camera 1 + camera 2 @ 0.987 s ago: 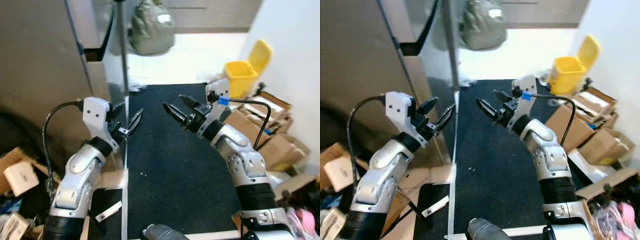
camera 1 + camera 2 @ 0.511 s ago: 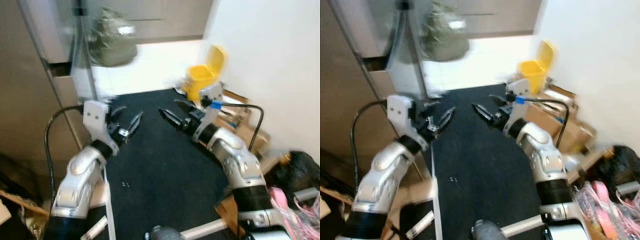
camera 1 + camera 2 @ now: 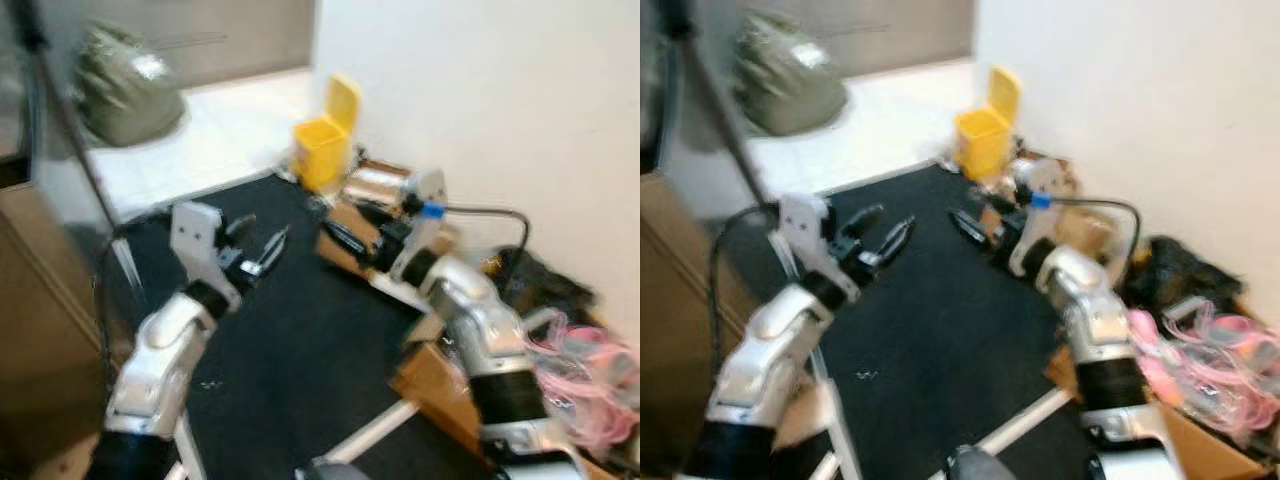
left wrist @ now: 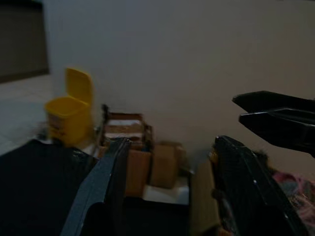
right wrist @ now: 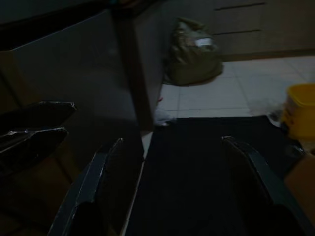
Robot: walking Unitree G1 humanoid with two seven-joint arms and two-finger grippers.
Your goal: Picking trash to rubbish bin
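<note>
A yellow rubbish bin [image 3: 322, 150] with its lid up stands on the floor against the white wall, at the far corner of a black mat [image 3: 290, 340]; the left wrist view also has this bin [image 4: 69, 113]. A tangle of pink plastic trash [image 3: 590, 365] lies at the right, with a black bag [image 3: 535, 285] behind it. My left gripper [image 3: 265, 228] is held up over the mat, open and empty. My right gripper [image 3: 340, 225] is also open and empty, facing the left one, in front of cardboard boxes [image 3: 375, 185].
A grey-green sack [image 3: 125, 85] sits on the pale tiles at the far left. A dark cabinet edge and a pole [image 3: 60, 110] stand on the left. More cardboard [image 3: 440, 375] lies along the mat's right edge. The views are blurred.
The whole picture has swung to the left, so the camera has turned: the bin, boxes and pink trash have come into the middle and right. Both arms keep the same open pose.
</note>
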